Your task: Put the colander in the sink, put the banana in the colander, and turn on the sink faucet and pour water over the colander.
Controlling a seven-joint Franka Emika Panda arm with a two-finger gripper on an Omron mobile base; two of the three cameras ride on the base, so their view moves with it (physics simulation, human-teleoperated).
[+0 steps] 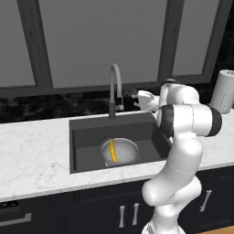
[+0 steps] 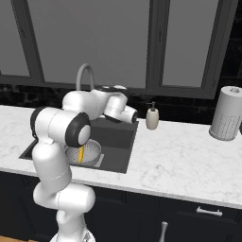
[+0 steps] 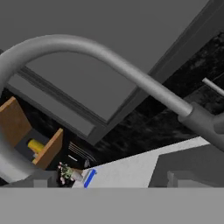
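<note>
Left base view: sink (image 1: 87,132) mid-frame, sunk in the white marble table (image 1: 32,151). Colander (image 1: 124,151) on the sink floor, banana (image 1: 112,151) lying inside it at its left. Sink faucet (image 1: 114,89) upright behind the basin; pincer (image 1: 136,97), released and holding nothing, just right of the faucet stem.

Right base view: colander (image 2: 92,150) with banana (image 2: 81,153) at left centre, partly behind the arm. White dotted cylinder (image 2: 228,113) far right.

Hand view: faucet spout (image 3: 109,61) arching across the upper frame.
</note>
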